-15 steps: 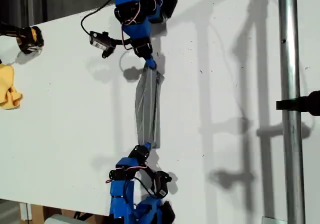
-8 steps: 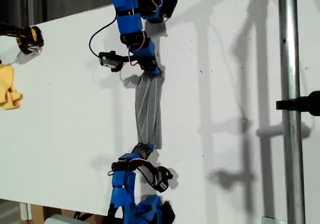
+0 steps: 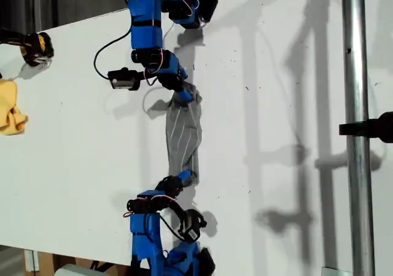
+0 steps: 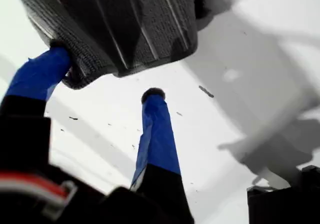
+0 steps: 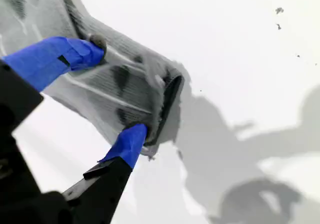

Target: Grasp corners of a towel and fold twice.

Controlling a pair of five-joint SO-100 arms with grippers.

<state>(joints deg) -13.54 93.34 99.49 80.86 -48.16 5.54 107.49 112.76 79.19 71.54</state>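
The towel (image 3: 183, 134) lies as a narrow grey, pinstriped strip in the middle of the white surface (image 3: 73, 165). It runs from the near arm to the far arm in the exterior view, and its far end is crumpled. The yellow cloth (image 3: 11, 110) sits well apart at that view's left edge.

My second pincer (image 5: 116, 89) is clenched on a bunched end of the towel, one fingertip (image 5: 95, 47) pressing on top and the other under the fold. My first pincer (image 4: 105, 74) is released: one finger touches the towel's edge and the other stands clear of it over bare surface. From the wrist views alone I cannot tell which end each arm has.

The cloth looks light, soft and limp, with a knitted weave that should give decent friction. It will sag and bunch instead of holding a shape, so a pinch in the middle would only gather layers. The better hold is right at a corner, through all the layers, with the strip kept taut between the two arms. No corner shows clearly inside my first pincer.
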